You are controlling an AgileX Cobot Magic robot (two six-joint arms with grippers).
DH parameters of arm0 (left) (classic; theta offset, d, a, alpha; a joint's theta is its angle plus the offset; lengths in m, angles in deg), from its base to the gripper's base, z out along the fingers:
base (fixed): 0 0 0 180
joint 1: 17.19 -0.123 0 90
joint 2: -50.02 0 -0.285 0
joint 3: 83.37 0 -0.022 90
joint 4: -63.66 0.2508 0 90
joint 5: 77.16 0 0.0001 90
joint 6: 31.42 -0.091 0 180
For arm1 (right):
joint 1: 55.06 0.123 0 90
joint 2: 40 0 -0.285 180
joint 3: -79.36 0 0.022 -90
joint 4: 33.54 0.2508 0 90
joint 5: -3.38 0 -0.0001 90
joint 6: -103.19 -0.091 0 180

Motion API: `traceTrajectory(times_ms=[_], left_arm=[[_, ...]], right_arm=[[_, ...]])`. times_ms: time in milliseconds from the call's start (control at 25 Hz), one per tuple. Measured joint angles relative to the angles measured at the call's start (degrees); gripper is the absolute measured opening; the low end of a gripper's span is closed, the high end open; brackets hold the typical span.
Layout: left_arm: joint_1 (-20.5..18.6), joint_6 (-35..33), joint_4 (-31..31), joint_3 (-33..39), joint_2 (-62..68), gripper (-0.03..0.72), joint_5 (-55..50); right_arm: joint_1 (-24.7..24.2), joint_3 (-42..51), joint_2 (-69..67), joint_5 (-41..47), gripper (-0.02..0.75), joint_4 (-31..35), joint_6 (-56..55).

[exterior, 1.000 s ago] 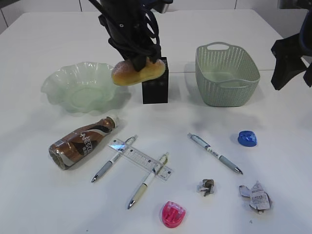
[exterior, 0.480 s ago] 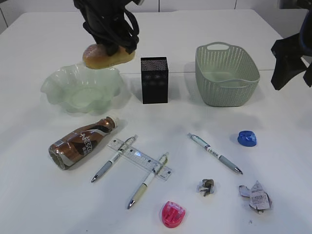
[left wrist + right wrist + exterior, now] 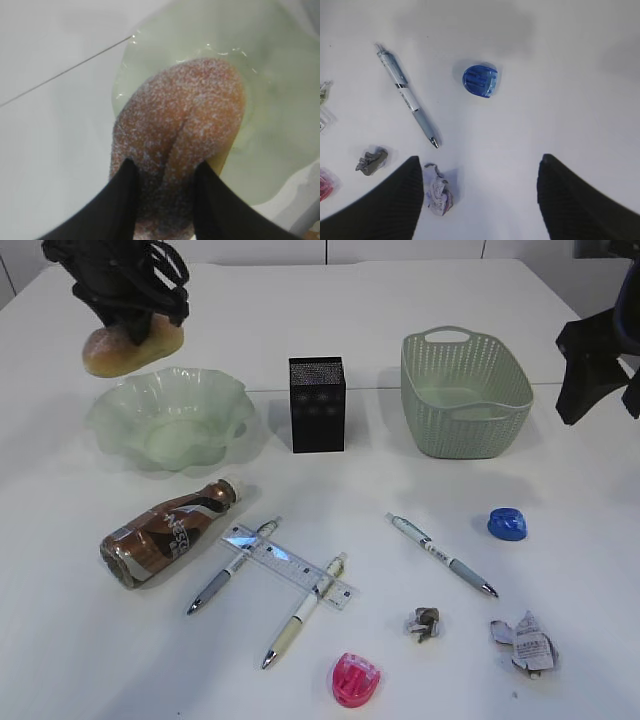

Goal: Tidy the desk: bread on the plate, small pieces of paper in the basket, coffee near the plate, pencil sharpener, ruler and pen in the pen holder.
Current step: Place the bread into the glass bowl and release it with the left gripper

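Observation:
My left gripper (image 3: 128, 328) is shut on the sugared bread (image 3: 130, 348), held in the air over the far left rim of the pale green wavy plate (image 3: 215, 400). In the left wrist view the bread (image 3: 185, 115) sits between the black fingers (image 3: 122, 200), with the plate (image 3: 280, 100) below. The coffee bottle (image 3: 170, 532) lies on its side. Three pens (image 3: 440, 555) and a clear ruler (image 3: 290, 567) lie in front. A blue pencil sharpener (image 3: 480, 81), a pink one (image 3: 355, 678) and paper scraps (image 3: 437, 192) lie under my open right gripper (image 3: 480, 165).
The black pen holder (image 3: 317, 405) stands at centre back, with the green basket (image 3: 465, 430) to its right. The right arm (image 3: 595, 355) hangs at the right edge. A grey paper scrap (image 3: 424, 623) lies near the front.
My left gripper has carried the bread leftward, from in front of the pen holder to above the plate's far left rim. The right arm has not moved.

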Motion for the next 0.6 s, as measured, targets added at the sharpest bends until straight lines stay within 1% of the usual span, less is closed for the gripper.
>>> traceTrajectory(times_ms=[160, 320, 440, 600], left_arm=[[-4.3, 0.2, -5.8, 0.0, 0.0, 0.211, 0.0], [-7.0, 0.2, -10.6, 0.0, 0.0, 0.212, 0.1], [-7.9, 0.2, -12.6, 0.0, 1.2, 0.214, 0.2], [-7.8, 0.2, -16.5, 0.0, 3.7, 0.215, 2.5]], right_arm=[[0.0, 0.0, 0.0, 0.0, 0.551, 0.0, 0.0], [0.0, 0.0, 0.0, 0.0, 0.551, 0.0, -0.1], [0.0, 0.0, 0.0, 0.0, 0.551, 0.0, -1.5], [0.0, 0.0, 0.0, 0.0, 0.551, 0.0, -2.1]])
